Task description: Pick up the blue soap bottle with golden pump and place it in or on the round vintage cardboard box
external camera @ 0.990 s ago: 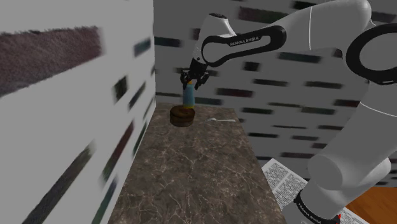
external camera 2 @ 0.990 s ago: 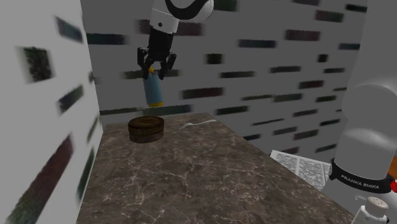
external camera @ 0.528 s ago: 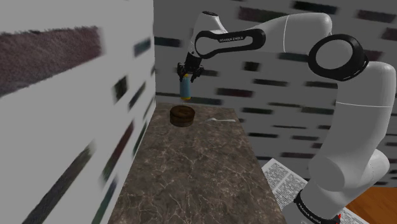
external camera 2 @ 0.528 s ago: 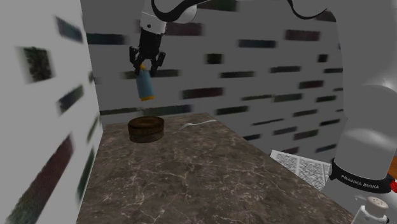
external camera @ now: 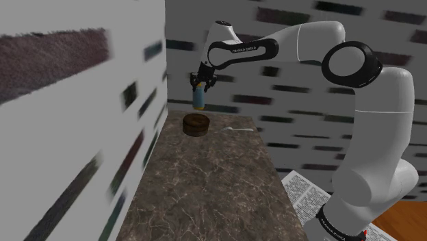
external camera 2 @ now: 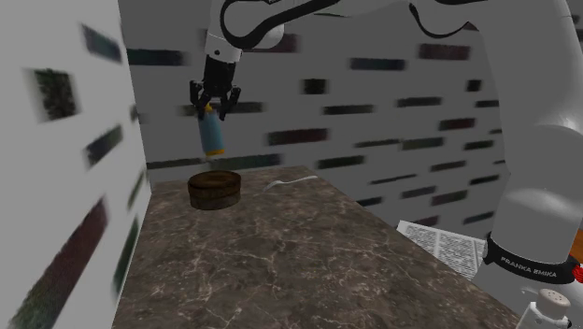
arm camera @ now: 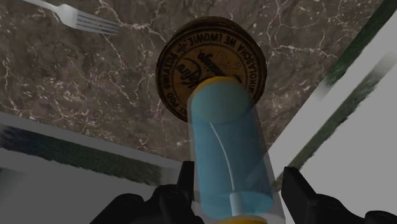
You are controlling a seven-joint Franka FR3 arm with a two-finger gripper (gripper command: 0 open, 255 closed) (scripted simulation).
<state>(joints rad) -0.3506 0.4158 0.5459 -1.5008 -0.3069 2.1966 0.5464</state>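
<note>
Your gripper (external camera 2: 214, 98) is clamped on the blue soap bottle (external camera 2: 213, 135) near its pump end, fingers (arm camera: 298, 191) closed partway round the body; the bottle hangs in mid-air, long axis nearly plumb, base down; in the second exterior view the round brown box (external camera 2: 215, 189) sits on the marble counter (external camera 2: 299, 252) at six o'clock from the bottle, apart beneath it; seen along the gripper, the base overlaps the printed lid's rim, not its middle; I'd nudge toward centre, then lower.
</note>
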